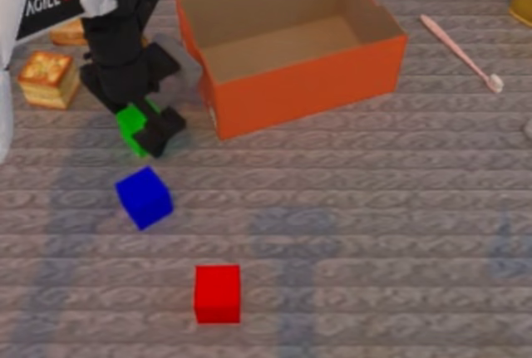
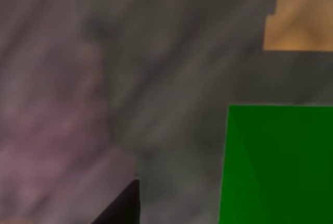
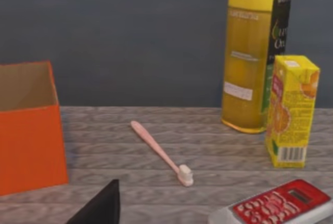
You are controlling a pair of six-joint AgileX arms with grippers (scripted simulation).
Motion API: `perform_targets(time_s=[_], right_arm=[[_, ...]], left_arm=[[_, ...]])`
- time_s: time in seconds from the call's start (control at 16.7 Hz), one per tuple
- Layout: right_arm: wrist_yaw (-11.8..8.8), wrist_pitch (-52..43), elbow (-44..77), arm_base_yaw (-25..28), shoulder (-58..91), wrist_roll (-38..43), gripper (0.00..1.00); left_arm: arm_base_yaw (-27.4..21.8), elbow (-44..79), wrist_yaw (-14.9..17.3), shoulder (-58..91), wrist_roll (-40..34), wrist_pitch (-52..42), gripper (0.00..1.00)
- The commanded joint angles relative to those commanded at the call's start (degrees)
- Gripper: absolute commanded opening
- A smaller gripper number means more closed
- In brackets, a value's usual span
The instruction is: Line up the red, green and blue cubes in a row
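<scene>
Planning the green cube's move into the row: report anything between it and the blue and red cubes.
Nothing visible blocks it. The left end effector is at the small matte green cube; bare table lies between it, the blue cube and the red cube. The orange cardboard box sits off to the right.

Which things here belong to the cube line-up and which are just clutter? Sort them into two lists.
Job:
green cube, at the left gripper
blue cube
red cube

Lying about:
orange box, open and empty
pink toothbrush
toast slices
yellow bottle
juice carton
red calculator
</scene>
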Motion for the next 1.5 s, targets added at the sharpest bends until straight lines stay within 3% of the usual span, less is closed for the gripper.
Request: perform_targets(time_s=[0.54, 1.14, 1.5], right_arm=[[0.0, 0.0, 0.0, 0.0, 0.0, 0.0, 1.0], [0.0, 0.0, 0.0, 0.0, 0.0, 0.0, 1.0], [0.0, 0.0, 0.0, 0.0, 0.0, 0.0, 1.0]], left_arm=[[0.0, 0.0, 0.0, 0.0, 0.0, 0.0, 0.02], [-0.12, 0.18, 0.15, -0.39, -0.05, -0.32, 0.0], [0.64, 9.45, 0.12, -2.02, -0.05, -11.69, 0.0]])
